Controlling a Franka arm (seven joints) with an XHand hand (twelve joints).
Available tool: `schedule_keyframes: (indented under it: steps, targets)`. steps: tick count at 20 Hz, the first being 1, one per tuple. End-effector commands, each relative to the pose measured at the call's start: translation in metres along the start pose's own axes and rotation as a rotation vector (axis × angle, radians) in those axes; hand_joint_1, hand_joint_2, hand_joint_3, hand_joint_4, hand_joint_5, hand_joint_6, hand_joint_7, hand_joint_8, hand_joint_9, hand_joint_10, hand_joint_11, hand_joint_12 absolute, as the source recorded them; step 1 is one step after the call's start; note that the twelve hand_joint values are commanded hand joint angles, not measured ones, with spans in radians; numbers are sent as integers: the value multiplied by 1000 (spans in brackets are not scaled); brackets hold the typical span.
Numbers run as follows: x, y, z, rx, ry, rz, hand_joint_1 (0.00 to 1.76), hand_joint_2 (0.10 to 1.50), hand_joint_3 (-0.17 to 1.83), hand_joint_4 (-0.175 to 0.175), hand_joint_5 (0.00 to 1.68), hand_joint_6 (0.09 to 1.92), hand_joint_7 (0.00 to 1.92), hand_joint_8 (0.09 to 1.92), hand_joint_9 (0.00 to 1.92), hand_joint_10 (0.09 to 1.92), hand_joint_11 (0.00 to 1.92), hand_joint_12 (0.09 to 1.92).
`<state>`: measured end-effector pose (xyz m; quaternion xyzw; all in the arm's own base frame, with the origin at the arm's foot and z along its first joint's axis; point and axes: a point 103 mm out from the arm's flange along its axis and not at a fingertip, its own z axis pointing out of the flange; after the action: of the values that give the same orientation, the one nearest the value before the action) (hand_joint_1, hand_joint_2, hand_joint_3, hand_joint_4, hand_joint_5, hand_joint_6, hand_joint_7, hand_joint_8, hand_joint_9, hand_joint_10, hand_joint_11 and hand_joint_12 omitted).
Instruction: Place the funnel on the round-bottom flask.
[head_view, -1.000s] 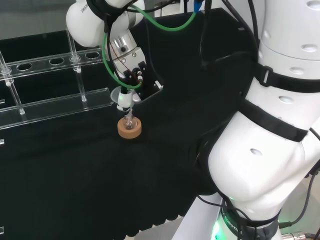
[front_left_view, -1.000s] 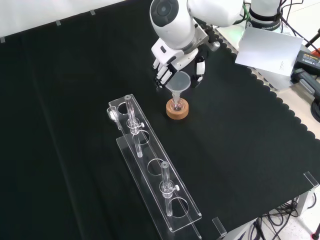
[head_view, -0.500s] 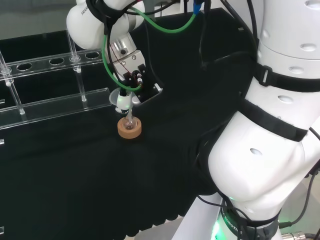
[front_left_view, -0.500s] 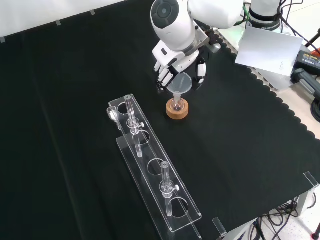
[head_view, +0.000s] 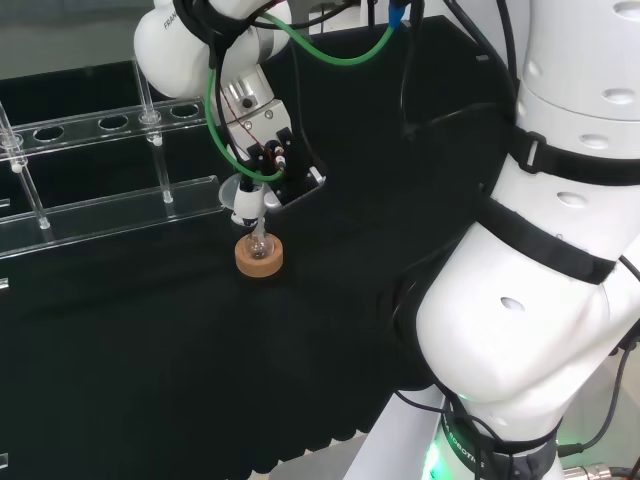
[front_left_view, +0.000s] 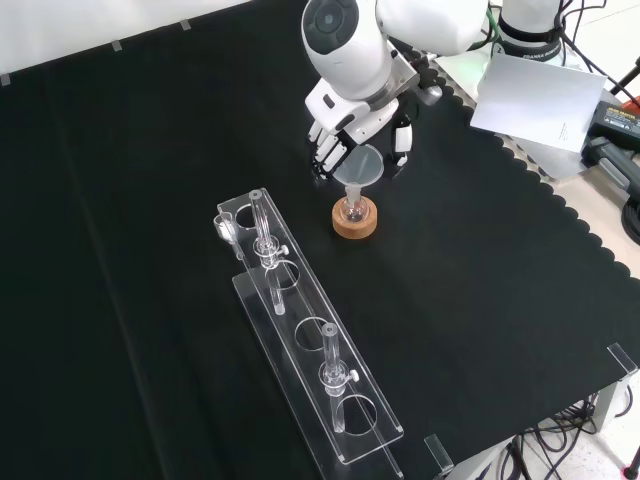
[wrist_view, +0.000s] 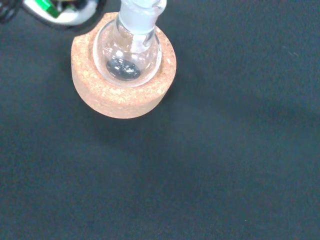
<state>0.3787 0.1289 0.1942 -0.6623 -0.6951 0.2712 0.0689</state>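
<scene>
Barely shifted, hand (front_left_view: 352, 120) clasps upright funnel (front_left_view: 360, 166), spout down in flask (wrist_view: 127, 55)

My arm (head_view: 560, 300): glossy white rounded links with black bands at the joints, round grey cap (front_left_view: 327, 20), looped green cable (head_view: 300, 45), black cables, and black-and-white hand (front_left_view: 345, 125).
</scene>
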Motion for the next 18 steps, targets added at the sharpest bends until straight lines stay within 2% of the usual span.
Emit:
schedule_keyframes:
  steps: [1, 10, 18]
  targets:
    - [0, -1, 0, -1, 8, -6, 819, 658, 632, -43, 460, 251, 364, 659, 687, 507, 545, 1279]
    - [-3, -5, 1, 16, 19, -17, 742, 629, 610, -49, 429, 169, 239, 684, 554, 586, 454, 1323]
    - [-4, -5, 0, 17, 5, -9, 697, 624, 554, -52, 402, 109, 173, 679, 478, 629, 399, 1352]
